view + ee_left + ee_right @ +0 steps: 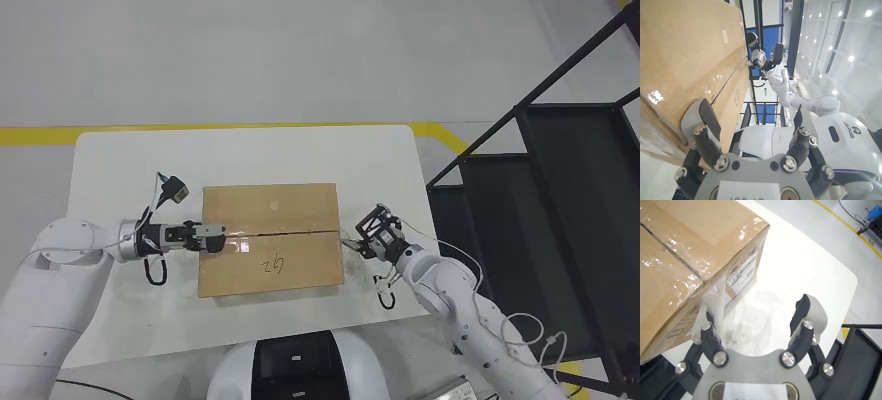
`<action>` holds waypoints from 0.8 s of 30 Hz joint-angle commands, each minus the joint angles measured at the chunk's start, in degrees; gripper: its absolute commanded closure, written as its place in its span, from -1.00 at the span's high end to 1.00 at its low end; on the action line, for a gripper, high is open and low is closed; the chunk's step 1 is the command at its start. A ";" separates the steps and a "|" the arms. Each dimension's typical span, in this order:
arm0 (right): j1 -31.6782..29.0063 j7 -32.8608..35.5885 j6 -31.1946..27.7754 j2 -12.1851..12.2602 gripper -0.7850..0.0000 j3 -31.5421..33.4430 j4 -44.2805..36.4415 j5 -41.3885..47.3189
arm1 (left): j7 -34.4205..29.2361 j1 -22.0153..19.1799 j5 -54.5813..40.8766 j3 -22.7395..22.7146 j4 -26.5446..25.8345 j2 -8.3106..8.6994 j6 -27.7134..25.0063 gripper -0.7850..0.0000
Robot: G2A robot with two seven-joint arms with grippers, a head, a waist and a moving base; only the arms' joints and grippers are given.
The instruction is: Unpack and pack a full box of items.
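A closed brown cardboard box [270, 238] stands in the middle of the white table [250, 155], its top seam covered with clear tape. My left gripper [205, 238] is open at the box's left end, level with the seam; one pad [709, 119] lies against the top edge of the box [687, 56]. My right gripper [358, 240] is open at the opposite end of the seam. In the right wrist view, a loose strip of clear tape [715, 298] hangs from the box [687, 237] over one finger of the right gripper [755, 313].
A dark metal staircase frame [540, 170] stands just past the table's right edge. A yellow line [40, 133] runs along the floor behind the table. Bare tabletop [800, 266] lies beyond the box on the far side.
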 commanded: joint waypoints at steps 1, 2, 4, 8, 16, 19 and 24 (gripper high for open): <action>-0.60 -0.19 3.22 -0.23 1.00 0.06 -0.30 0.51 | -0.07 0.10 -0.07 -0.20 0.15 0.07 0.01 1.00; -0.78 -0.25 4.26 -0.32 1.00 -0.06 -0.46 0.18 | -0.08 0.11 -0.01 -0.22 0.19 0.09 0.01 1.00; -1.02 -0.53 6.40 -0.51 1.00 -0.43 -0.55 -0.83 | 0.05 0.17 -0.02 -0.17 0.18 0.09 -0.06 1.00; -1.44 -1.66 11.11 -0.99 1.00 -1.34 -0.97 -2.80 | 0.05 0.25 -0.15 0.07 -0.14 0.07 -0.06 1.00; -2.78 0.46 16.37 -1.39 1.00 -1.15 -1.47 -7.58 | -0.23 0.28 -0.26 0.02 -0.06 0.16 0.01 1.00; -2.63 1.16 16.79 -1.58 1.00 -0.89 -0.64 -7.33 | -0.31 0.31 -0.30 0.11 -0.19 0.17 0.00 1.00; -2.12 0.74 19.06 -2.03 1.00 -0.12 1.58 -5.78 | -0.30 0.37 -0.29 0.10 -0.22 0.21 -0.17 1.00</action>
